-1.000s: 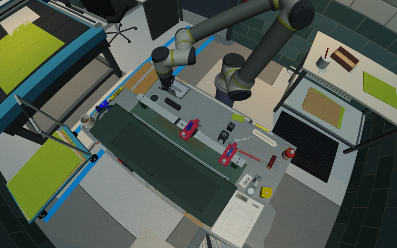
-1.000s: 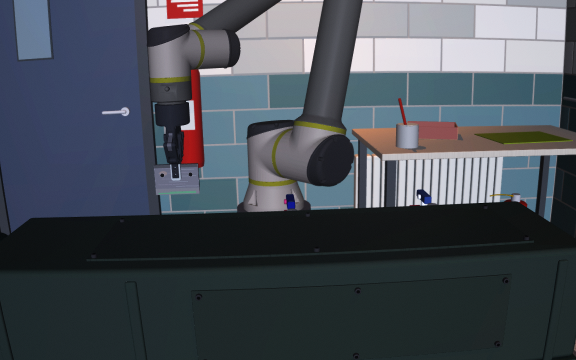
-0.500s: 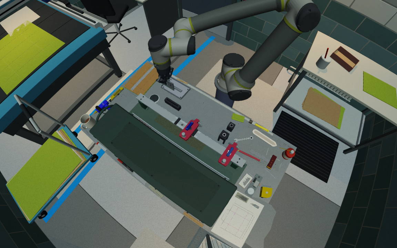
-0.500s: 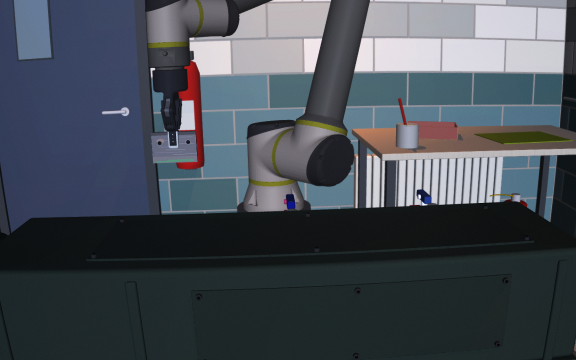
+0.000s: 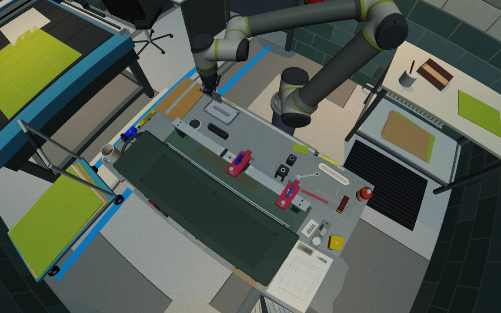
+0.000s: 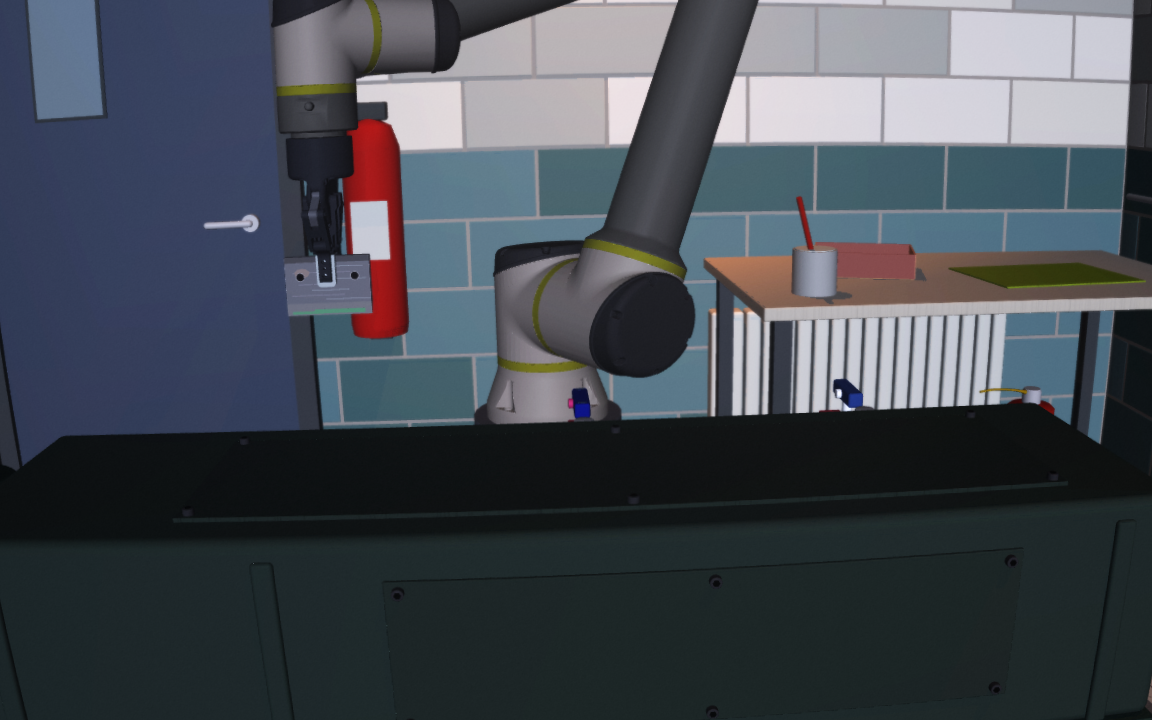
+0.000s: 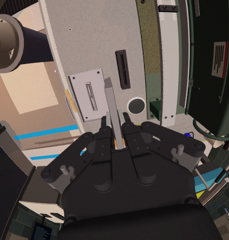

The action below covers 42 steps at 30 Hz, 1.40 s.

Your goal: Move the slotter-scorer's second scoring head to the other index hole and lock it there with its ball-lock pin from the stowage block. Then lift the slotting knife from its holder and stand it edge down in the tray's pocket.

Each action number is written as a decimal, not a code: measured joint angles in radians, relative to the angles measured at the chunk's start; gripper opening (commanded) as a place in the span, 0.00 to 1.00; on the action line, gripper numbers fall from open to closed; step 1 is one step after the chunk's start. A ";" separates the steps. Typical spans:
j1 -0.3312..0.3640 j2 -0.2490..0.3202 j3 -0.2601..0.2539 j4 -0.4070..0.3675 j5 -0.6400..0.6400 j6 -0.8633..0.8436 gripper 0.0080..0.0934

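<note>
The slotting knife, a flat grey plate with two bolt holes, hangs edge down in my closed gripper, high over the left end of the bench. In the wrist camera I see the knife edge-on between my fingers, with the pale tray and its narrow pocket just to its left below. The black knife holder stands empty beside the tray. Two red scoring heads sit on the rail, each carrying a blue part. The black stowage block is behind the rail.
The bench's back edge runs just behind the tray, with blue floor tape beyond. The dark green machine cover fills the front of the bench. A round dark disc with a pale rim lies next to the holder. The robot base stands behind the bench.
</note>
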 measured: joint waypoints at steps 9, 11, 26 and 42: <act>-0.220 -0.064 0.032 0.031 -0.001 -0.216 0.00; -0.224 -0.065 0.033 0.031 0.000 -0.220 0.00; -0.221 -0.063 0.037 0.025 0.000 -0.220 0.00; -0.222 -0.050 0.067 -0.018 0.000 -0.220 0.00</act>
